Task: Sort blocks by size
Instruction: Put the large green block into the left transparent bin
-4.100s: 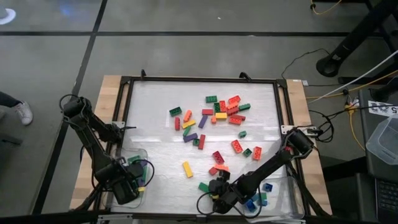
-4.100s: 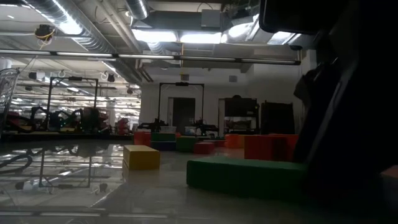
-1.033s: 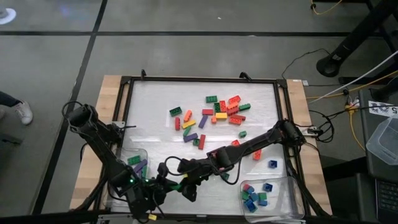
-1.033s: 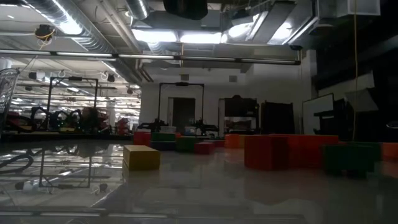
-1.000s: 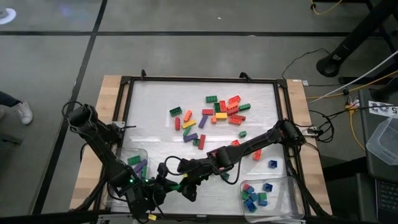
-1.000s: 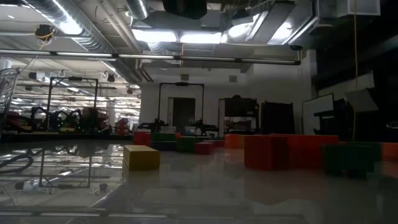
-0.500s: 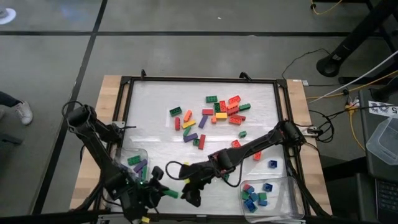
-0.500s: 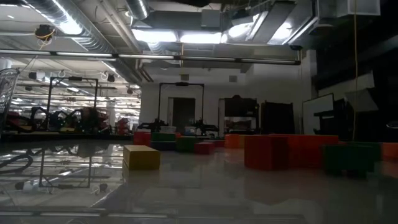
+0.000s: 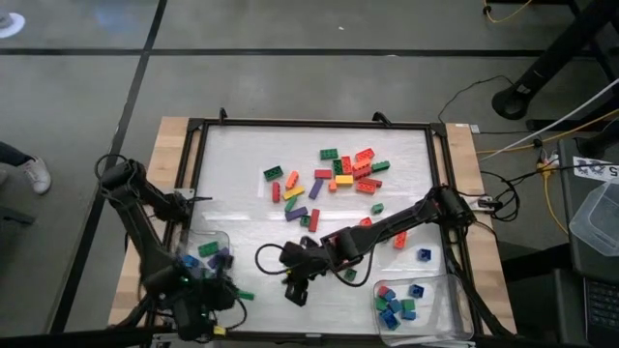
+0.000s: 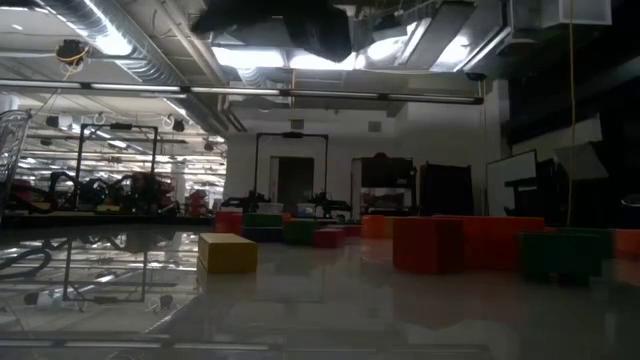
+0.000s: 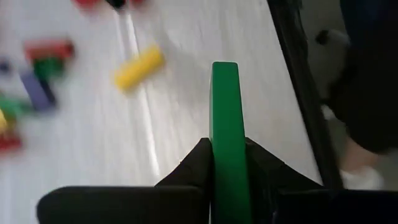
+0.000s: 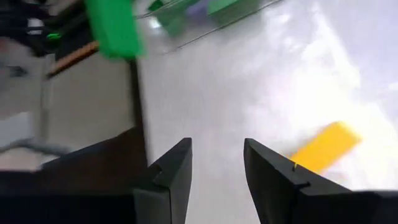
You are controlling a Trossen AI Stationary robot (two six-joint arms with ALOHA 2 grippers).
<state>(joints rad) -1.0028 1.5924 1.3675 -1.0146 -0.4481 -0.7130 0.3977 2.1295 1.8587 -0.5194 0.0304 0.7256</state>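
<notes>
My left gripper (image 9: pixel 232 293) hangs by the table's near left corner, beside the left clear tray (image 9: pixel 196 238), shut on a long green block (image 9: pixel 245 295) (image 11: pixel 225 118). My right gripper (image 9: pixel 295 292) (image 12: pixel 217 165) stands open just to its right, with nothing between its fingers. In the right wrist view the green block (image 12: pixel 113 28) shows ahead of it. A yellow long block (image 11: pixel 138 66) (image 12: pixel 323 146) lies flat on the white table top close by. Many more blocks (image 9: pixel 334 174) lie scattered toward the far middle. My left gripper pinches the long green block between its two fingers, which press on its two long sides (image 11: pixel 227 163). The fingers lie along the block, and its free end (image 11: pixel 224 68) sticks out past the fingertips. The block is lifted clear of the table, pointing slantwise down.
The left tray holds green and purple blocks (image 9: pixel 211 253); the right tray (image 9: pixel 440 280) at the near right holds mostly blue ones (image 9: pixel 392 309). A blue block (image 9: pixel 424 254) lies loose beside it. A black frame (image 9: pixel 193 174) rims the table top.
My left gripper has moved to the right and toward the table's near edge, carrying the green block, and has risen a little and rolled. The right gripper has risen and moved to the left, open, and tipped slightly.
</notes>
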